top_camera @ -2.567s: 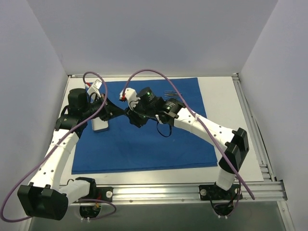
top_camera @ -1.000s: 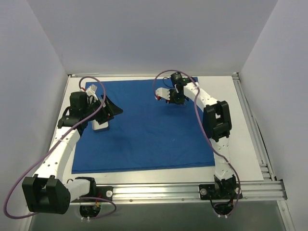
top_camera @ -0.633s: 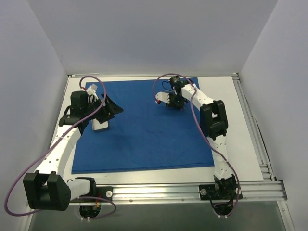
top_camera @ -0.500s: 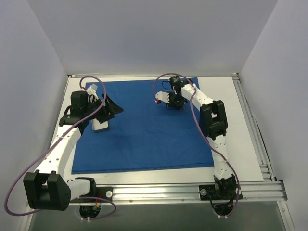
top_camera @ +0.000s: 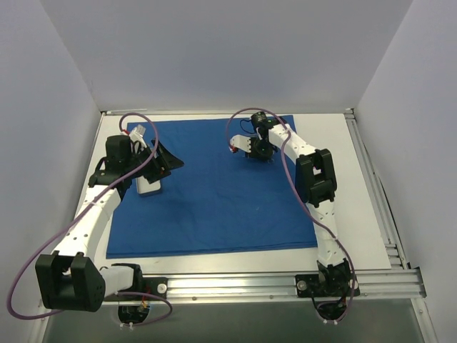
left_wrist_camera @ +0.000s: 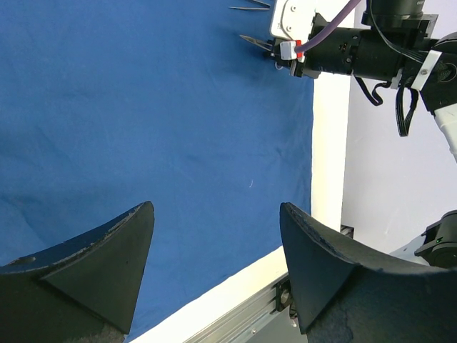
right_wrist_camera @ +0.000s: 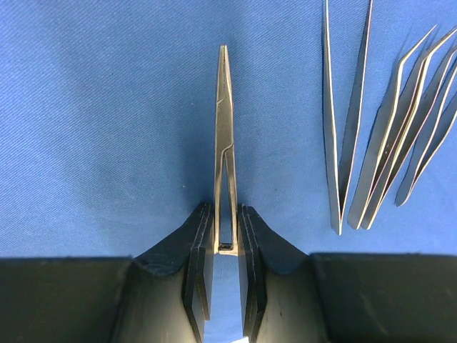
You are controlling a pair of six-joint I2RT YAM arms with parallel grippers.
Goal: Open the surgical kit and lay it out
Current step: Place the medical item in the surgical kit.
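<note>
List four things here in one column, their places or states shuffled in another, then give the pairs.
1 royal-blue cloth sheet
2 small pale tray
3 single thin metal instrument
4 left gripper

a open, holding nothing
b spread flat on the table
c clamped in the right gripper
d near the cloth's left edge

Pairs: 1-b, 2-d, 3-c, 4-a

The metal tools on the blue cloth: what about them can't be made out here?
- Right wrist view: the back end of the held tool shows between the right claw's fingertips, but the curved tweezers run off the right edge.
- Top view: that claw covers every one of them.
- Left wrist view: only tool tips show at the top edge.
- Top view: the left arm partly covers the pale tray; its contents don't show.
</note>
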